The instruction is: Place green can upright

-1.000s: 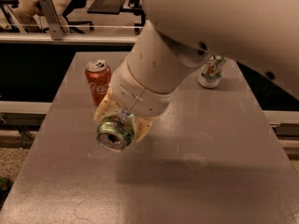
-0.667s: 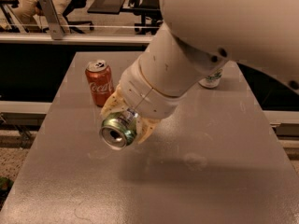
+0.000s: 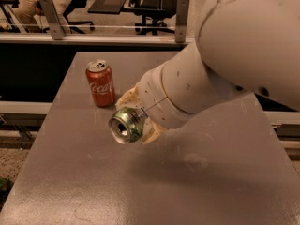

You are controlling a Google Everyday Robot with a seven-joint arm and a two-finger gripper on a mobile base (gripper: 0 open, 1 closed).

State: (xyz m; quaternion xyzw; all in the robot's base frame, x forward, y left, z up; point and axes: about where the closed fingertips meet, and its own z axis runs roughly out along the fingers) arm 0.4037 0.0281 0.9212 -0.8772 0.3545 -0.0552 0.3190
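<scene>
Green can (image 3: 125,125) lies tilted on its side in the grip of the end effector (image 3: 136,119), over the middle-left part of the table (image 3: 140,191). Its silver top and pull-tab opening face near and left. Its lower side hangs clear above the table surface.

The end effector is closed around the body of the green can. One cream-coloured finger (image 3: 125,97) presses on the far side, and another shows at the near-right side below the can. Nothing else is in its grasp. The thick white arm (image 3: 220,64) comes in from the upper right and covers much of the far-right part of the table.

A red Coca-Cola can (image 3: 101,83) stands upright just to the far left of the held can, close to it but apart. It is the nearest thing to the end effector. The near half of the table is bare grey surface with a few faint smudges.

Beyond the far edge of the table runs a rail (image 3: 93,37), and behind it are office chairs (image 3: 157,3).

Counted: one green can, one red can, one end effector, one table.
</scene>
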